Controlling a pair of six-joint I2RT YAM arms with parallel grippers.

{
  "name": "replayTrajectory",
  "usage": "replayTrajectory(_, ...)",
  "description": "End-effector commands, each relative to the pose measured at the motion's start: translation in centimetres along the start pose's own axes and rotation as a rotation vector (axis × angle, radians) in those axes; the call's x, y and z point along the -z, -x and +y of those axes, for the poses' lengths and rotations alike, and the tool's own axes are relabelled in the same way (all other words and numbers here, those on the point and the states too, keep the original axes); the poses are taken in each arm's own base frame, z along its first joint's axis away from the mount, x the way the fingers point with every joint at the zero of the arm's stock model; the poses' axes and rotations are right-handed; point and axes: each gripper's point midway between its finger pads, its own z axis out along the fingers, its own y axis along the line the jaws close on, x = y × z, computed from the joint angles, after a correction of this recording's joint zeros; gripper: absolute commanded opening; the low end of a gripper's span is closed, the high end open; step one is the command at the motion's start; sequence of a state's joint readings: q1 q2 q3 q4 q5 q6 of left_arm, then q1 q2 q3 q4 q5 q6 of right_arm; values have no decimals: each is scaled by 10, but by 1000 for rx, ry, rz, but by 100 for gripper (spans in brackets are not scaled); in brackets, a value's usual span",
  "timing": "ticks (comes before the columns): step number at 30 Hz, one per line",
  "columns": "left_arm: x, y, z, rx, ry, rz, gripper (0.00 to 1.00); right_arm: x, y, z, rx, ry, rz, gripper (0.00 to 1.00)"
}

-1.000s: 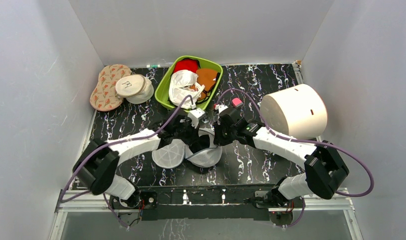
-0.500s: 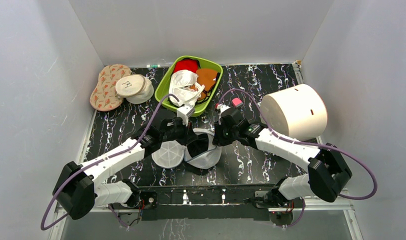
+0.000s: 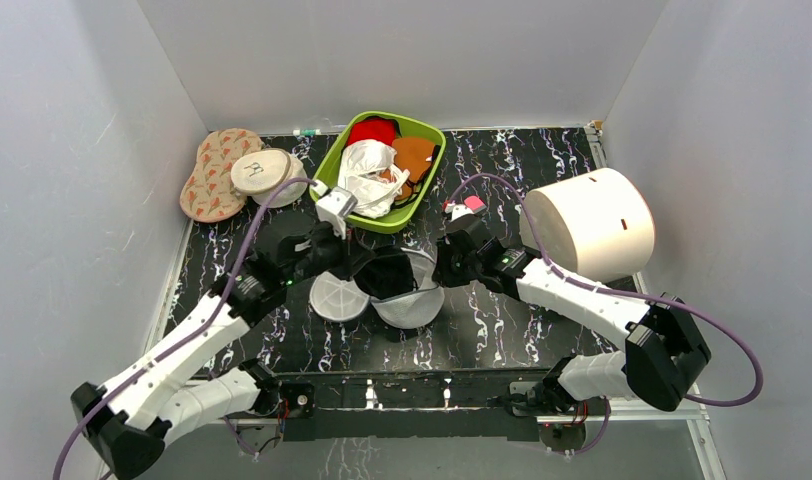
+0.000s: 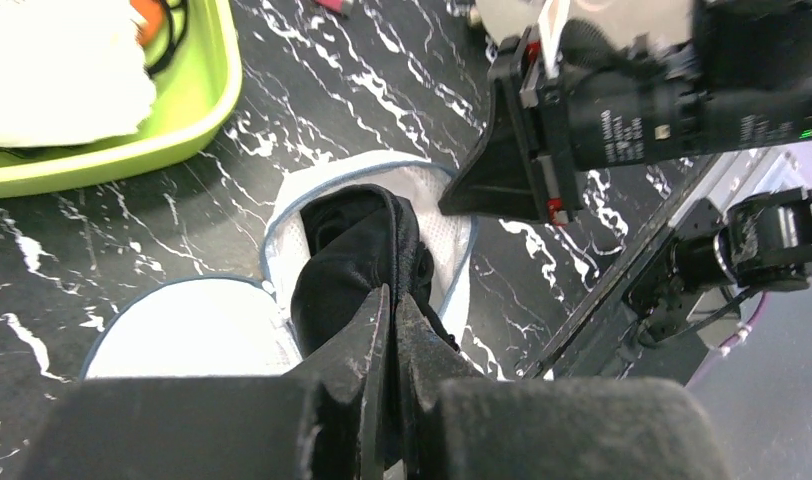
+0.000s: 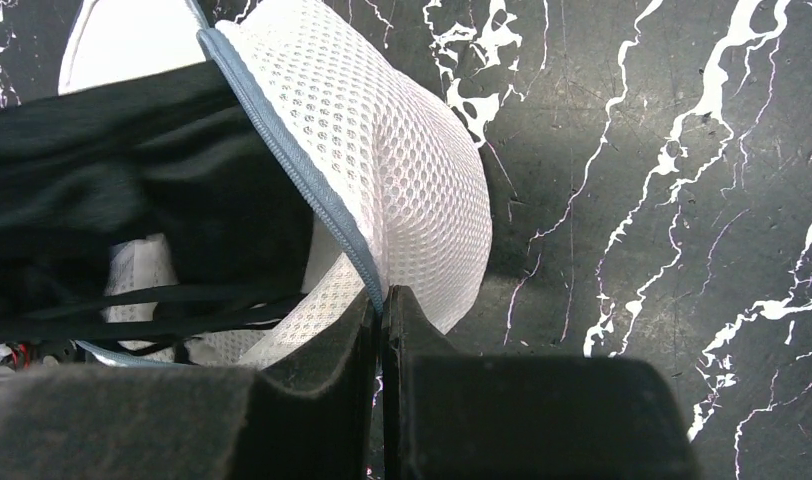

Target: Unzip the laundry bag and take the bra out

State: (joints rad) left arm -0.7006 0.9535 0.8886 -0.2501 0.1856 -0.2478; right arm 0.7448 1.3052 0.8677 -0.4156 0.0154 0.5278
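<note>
My left hand (image 4: 390, 297) is closed tight, its two fingers pinching a fold of the black soft-fabric bra with thin straps (image 4: 354, 250). The bra rises out of the small white mesh clamshell laundry bag (image 4: 440, 235) toward my fingers. The laundry bag lies unzipped and spread open on the black worktop veined with white (image 3: 542, 165), in the middle between my two arms. Seen from above, one half of it shows a plain white face on my left. The other half, on my right, cups the dark bulk of the bra (image 3: 387, 275), and the two halves meet just under that fabric. My right hand (image 5: 382, 300) is closed as well, its fingers pressed together on the grey-blue zipper rim of the half that holds the bra, on the side nearer my right arm. In the right wrist view the mesh wall (image 5: 402, 170) stands tilted up from that pinch. The bra (image 5: 132, 170) fills the opening beside it, and its thin straps run across the white lining below. Just behind the laundry bag (image 3: 412, 305) stands a lime-green plastic tub (image 3: 327, 190) holding white, red and orange garments. A large white cylinder (image 3: 587, 220) lies on its side to the right, well apart from the bag. At the far left a cream round cap with a black mark (image 3: 260, 172) rests against a beige printed pad (image 3: 207, 180).
</note>
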Motion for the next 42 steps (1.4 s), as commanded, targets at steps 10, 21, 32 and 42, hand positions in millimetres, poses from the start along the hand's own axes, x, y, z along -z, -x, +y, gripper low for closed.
replayTrajectory(10, 80, 95, -5, 53, 128, -308, 0, -5, 2, 4, -19, 24, -9, 0)
replayTrajectory(21, 105, 164, -9, 5, 194, -420, 0, -5, -2, 4, -20, 29, -1, 0)
replayTrajectory(32, 39, 186, 40, 39, 437, -287, 0, -5, -3, 4, -22, 35, 1, 0)
replayTrajectory(42, -64, 217, 135, 420, 313, -272, 0, -1, -3, 2, -19, 31, -13, 0)
